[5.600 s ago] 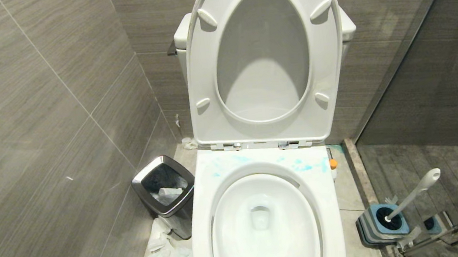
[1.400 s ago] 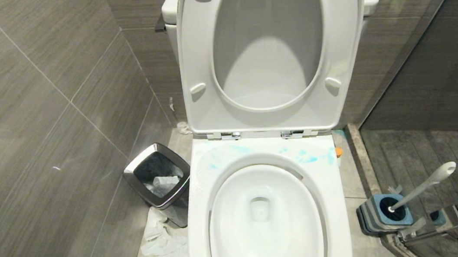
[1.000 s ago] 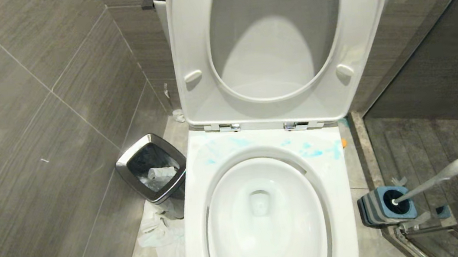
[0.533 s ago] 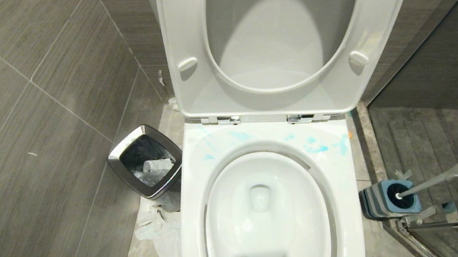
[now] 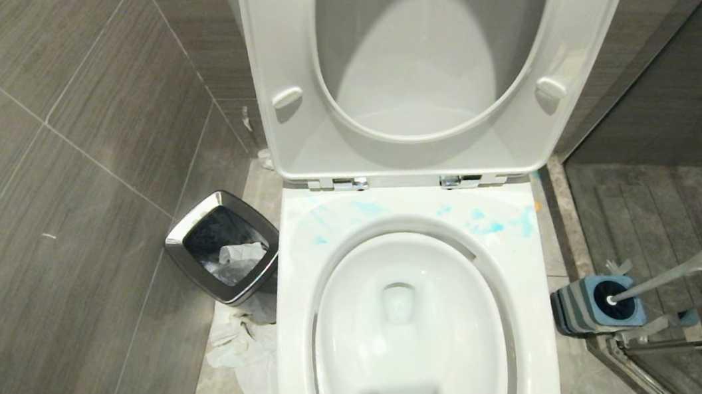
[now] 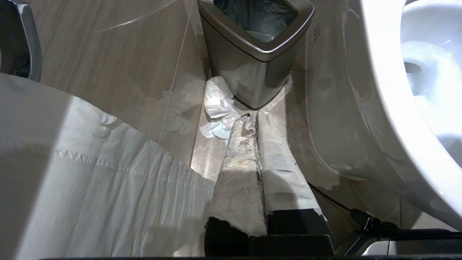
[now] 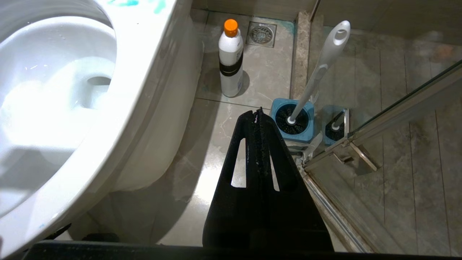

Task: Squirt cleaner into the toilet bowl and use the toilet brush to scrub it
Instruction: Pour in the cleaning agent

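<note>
- I see a grey tile floor [image 7: 216, 119].
- The toilet [image 5: 522, 283] stands on it.
- A bin [image 5: 221, 248] and crumpled paper [image 5: 243, 357] sit on its left.
- The bottle [image 7: 231, 57] and brush holder [image 7: 293, 121] stand on its right.

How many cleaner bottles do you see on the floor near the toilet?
1. A white plastic cleaner bottle with an orange cap stands upright on the floor tiles beside the white ceramic toilet, near the floor drain. Others may be hidden behind the toilet.
</note>
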You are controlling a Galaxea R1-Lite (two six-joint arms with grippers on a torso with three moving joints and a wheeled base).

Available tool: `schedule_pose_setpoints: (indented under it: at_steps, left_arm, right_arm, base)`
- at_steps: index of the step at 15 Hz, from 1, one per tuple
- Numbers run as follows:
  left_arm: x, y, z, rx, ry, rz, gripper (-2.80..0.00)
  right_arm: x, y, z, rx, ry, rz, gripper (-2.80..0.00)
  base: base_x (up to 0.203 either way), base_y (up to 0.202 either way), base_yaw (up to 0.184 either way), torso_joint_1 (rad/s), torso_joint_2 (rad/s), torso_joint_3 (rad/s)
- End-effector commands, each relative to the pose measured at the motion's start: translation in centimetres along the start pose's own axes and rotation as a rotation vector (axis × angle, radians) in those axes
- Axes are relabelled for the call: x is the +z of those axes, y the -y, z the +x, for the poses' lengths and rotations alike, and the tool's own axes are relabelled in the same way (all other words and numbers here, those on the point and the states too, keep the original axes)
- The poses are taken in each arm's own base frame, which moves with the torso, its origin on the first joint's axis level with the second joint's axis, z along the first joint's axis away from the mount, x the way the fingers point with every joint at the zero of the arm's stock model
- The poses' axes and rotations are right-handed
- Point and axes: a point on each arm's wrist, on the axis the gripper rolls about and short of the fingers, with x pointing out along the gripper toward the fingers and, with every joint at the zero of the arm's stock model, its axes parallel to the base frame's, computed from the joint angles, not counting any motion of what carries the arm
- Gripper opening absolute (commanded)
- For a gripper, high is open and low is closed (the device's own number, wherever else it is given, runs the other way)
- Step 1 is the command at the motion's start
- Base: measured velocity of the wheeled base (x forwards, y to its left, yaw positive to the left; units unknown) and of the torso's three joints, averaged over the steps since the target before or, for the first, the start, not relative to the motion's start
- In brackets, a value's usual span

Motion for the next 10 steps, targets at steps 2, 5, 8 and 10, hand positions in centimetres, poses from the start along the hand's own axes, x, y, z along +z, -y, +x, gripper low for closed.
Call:
schedule_pose_setpoints:
  at_steps: [2, 5, 8, 10]
  left_arm:
    - [-0.04, 0.0, 0.02, 0.002, -0.003, 0.0, -2.8]
    - [-0.04, 0.0, 0.02, 0.001, -0.003, 0.0, -2.8]
    - [-0.04, 0.0, 0.02, 0.001, -0.003, 0.0, -2.8]
    - [-0.04, 0.0, 0.02, 0.0, -0.003, 0.0, -2.8]
  right_arm:
    - [-0.33, 0.02, 0.08, 0.0, -0.011, 0.0, -2.8]
    - [-0.33, 0.02, 0.08, 0.0, -0.011, 0.0, -2.8]
    - [-0.33, 0.02, 0.08, 0.0, -0.011, 0.0, -2.8]
    - [-0.33, 0.02, 0.08, 0.0, -0.011, 0.0, -2.8]
  base:
    - [0.0, 0.0, 0.0, 0.0, 0.0, 0.0]
    - [0.0, 0.0, 0.0, 0.0, 0.0, 0.0]
    - [0.0, 0.0, 0.0, 0.0, 0.0, 0.0]
    - [0.0, 0.0, 0.0, 0.0, 0.0, 0.0]
